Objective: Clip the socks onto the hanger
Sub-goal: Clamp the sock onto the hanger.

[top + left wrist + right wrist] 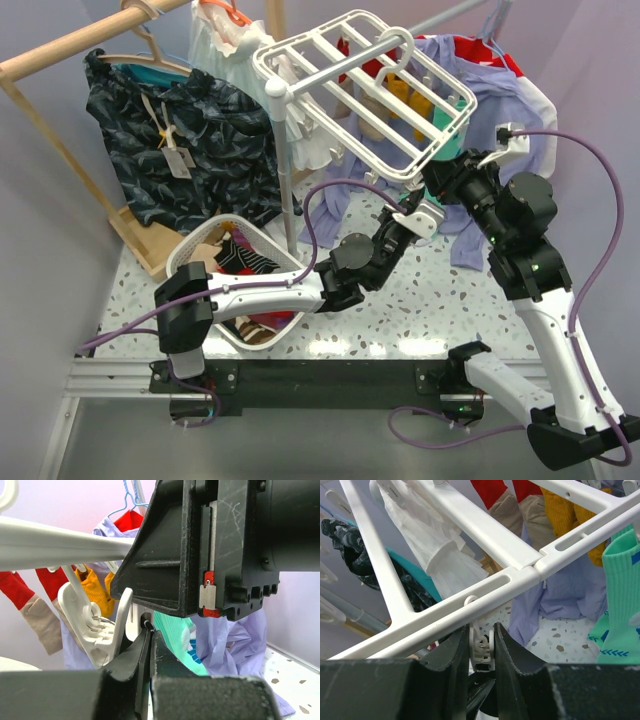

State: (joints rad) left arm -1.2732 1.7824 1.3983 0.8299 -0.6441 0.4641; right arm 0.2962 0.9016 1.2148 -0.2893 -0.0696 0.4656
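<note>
White plastic grid hanger (490,532) with a curved hook spans the upper scene, tilted, and both arms reach up beneath its near edge. Short red socks with pale tan cuffs (489,489) hang under the frame, cuffs downward, next to mustard-yellow socks (565,515) and a mint-green sock (620,580). Right gripper (481,630) is clamped on a small white clip (481,650) that dangles from a hanger bar — one black finger pressing each side. Left gripper (150,632) sits just below the right one, fingers pinched fully together with nothing visible between them, a second white clip (95,622) just beside it.
</note>
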